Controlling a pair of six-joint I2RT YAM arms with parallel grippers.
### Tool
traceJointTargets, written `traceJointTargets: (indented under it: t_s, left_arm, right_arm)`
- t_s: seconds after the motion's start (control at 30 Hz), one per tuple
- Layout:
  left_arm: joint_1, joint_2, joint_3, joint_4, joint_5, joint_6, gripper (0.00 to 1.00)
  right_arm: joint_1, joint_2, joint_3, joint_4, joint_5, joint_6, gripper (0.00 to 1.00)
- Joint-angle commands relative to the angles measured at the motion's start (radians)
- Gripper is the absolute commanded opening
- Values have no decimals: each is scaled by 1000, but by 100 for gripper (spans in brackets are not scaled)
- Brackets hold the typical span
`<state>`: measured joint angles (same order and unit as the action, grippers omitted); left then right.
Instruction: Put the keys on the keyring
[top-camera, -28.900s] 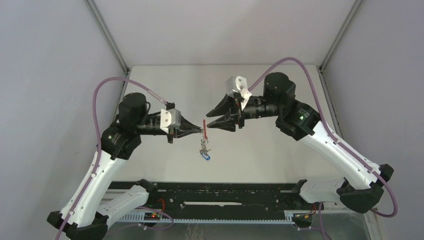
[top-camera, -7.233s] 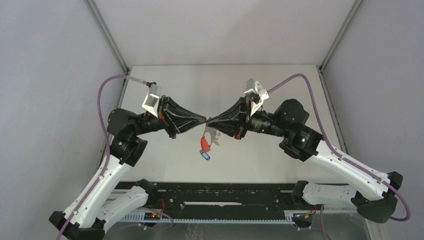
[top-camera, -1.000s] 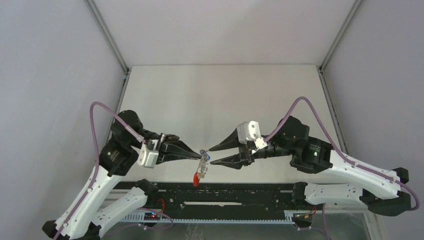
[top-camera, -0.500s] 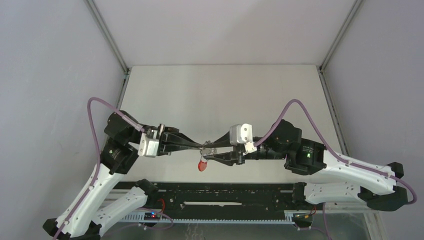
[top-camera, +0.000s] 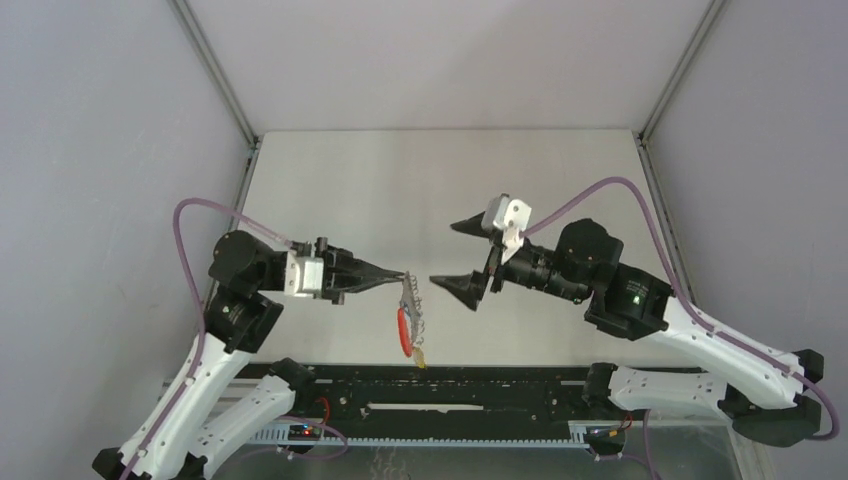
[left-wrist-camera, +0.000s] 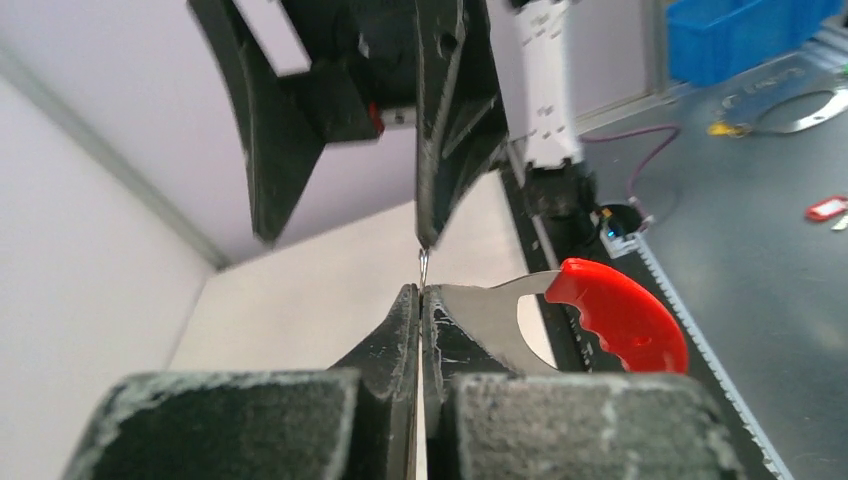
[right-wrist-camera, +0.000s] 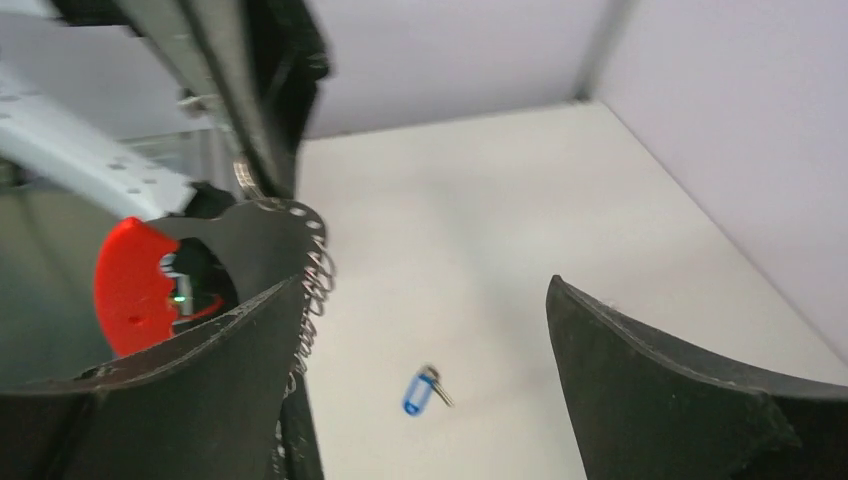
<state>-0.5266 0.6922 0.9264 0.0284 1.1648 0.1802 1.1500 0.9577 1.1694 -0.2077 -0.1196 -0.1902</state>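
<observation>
My left gripper is shut on the top of the keyring, a grey metal holder that hangs below it with its red band. A small yellowish tag shows at its lower end. In the left wrist view the shut gripper pinches the metal plate. My right gripper stands wide open just right of the keyring, touching nothing. Between its fingers the blue key shows, blurred, over the table and apart from the keyring. I cannot tell whether it lies there or is in the air.
A black rail runs along the table's near edge, right under the hanging keyring. Grey walls close the table in on the left, right and back. Beyond the table edge lie a metal bench with a blue bin and cables.
The right gripper has opened wide and drawn back to the right, off the keyring. The left gripper has risen a little and the keyring now hangs straight down. The blue key is off the ring.
</observation>
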Motion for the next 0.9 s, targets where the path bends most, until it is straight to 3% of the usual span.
traceJointTargets:
  t_s: [0.0,0.13,0.23,0.4,0.53,0.87]
  left_arm:
    - [94,9,-85,110,-106,-142,0]
    - [181,27,-114,117,-103,-143,0]
    - [245,41,-114,116,-93,-148,0]
    - [315,33,-112,-6,-54,3,0]
    - [356,24,-127,-51,-68,42,0]
    - [440,-54,-152,-156,-34,70,0]
  right_arm:
    - [-109,-34,-25,-110,69,98,100]
    - [-249,-39,-231,80,-101,288,100]
    - [-290,51,-273,115,-84,382,93]
    - [-247,187,-367,267,-44,325,85]
    - [-259,341,-451,497,-156,286,83]
    - [-244,753,-339,677,-242,213,68]
